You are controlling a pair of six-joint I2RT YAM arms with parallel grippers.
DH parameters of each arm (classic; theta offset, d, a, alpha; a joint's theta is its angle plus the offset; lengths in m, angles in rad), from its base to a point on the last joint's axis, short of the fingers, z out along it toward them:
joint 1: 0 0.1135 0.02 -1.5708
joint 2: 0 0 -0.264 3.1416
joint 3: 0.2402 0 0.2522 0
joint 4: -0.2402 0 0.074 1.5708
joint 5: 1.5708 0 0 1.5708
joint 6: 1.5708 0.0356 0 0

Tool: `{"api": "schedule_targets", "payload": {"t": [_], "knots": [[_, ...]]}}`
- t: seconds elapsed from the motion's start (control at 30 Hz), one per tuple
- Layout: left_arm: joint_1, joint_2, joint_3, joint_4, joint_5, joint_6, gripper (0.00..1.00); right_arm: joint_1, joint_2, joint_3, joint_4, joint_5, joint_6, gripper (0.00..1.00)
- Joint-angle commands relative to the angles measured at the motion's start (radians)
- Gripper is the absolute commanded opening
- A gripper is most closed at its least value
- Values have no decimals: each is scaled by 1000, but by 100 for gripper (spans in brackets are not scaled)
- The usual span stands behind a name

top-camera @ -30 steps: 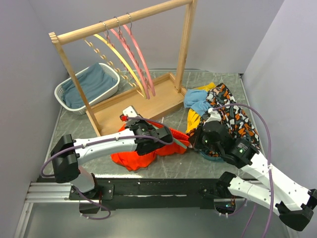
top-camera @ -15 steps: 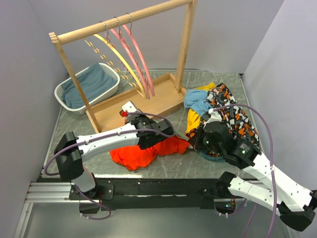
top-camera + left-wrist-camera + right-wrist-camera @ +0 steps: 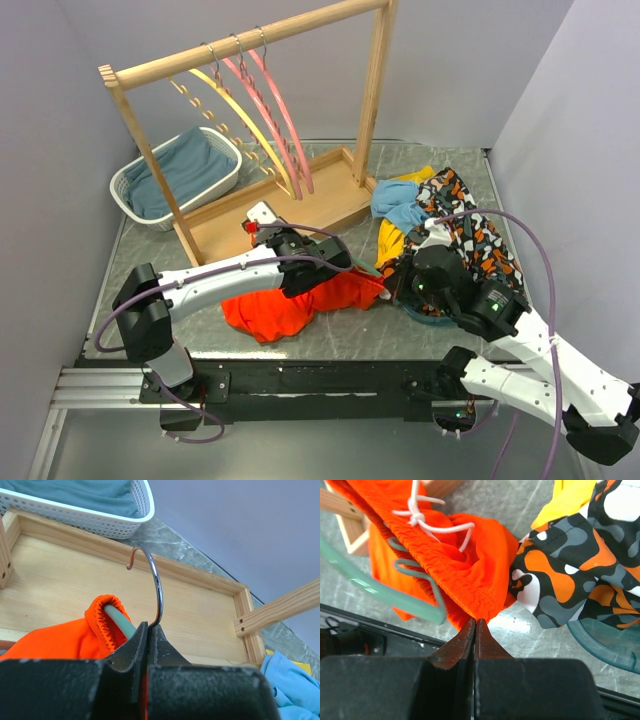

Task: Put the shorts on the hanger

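The orange-red shorts (image 3: pixel 275 310) lie bunched on the table in front of the rack. In the right wrist view their waistband (image 3: pixel 470 575) and white drawstring (image 3: pixel 427 522) show, with the mint-green hanger (image 3: pixel 375 594) threaded into the fabric. My left gripper (image 3: pixel 335 262) is shut on the hanger's metal hook (image 3: pixel 156 587); the green bar (image 3: pixel 120 622) comes out of a shorts opening (image 3: pixel 65 637) just left of my fingertips (image 3: pixel 149 626). My right gripper (image 3: pixel 392 288) is shut on the shorts' lower edge (image 3: pixel 475 622), well above the table.
The wooden rack (image 3: pixel 250 50) holds two pink hangers (image 3: pixel 280 110) and a yellow one (image 3: pixel 245 120) over its base tray (image 3: pixel 300 215). A white basket (image 3: pixel 175 175) stands at back left. The patterned garment (image 3: pixel 470 235) and a light blue cloth (image 3: pixel 400 205) lie at right.
My left gripper has moved a little away from me with the hanger, pulling the shorts' top with it. My right gripper has hardly moved.
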Motion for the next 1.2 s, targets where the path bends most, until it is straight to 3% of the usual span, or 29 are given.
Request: {"api": "schedule_targets", "payload": {"t": [0.0, 0.37, 0.57, 0.83, 0.93, 0.97, 1.03, 1.07, 1.1, 1.17], "knots": [[65, 47, -55, -254, -106, -118, 1, 3, -18, 110, -140, 69, -11, 0], [70, 74, -35, -254, -103, -106, 1, 3, -4, 182, -134, -41, -31, 0], [25, 61, -3, -254, -89, -45, 1, 5, 114, 248, 15, -167, -31, 0], [-70, -18, -18, -201, -34, 62, 1, 8, 237, 225, 172, -144, 14, 0], [-88, -88, -58, -23, 40, 310, 1, 11, 249, 213, 201, -132, 26, 0], [-90, -160, -117, 181, 70, 524, 1, 11, 254, 213, 206, -127, 32, 0], [-88, -261, -216, 476, 209, 775, 1, 15, 252, 205, 215, -110, 35, 0], [-85, -368, -324, 720, 263, 967, 1, 15, 254, 204, 219, -110, 34, 0], [-84, -416, -369, 808, 319, 1038, 1, 17, 251, 207, 222, -109, 35, 0], [-81, -484, -403, 835, 415, 1081, 1, 21, 251, 210, 229, -113, 20, 0]]}}
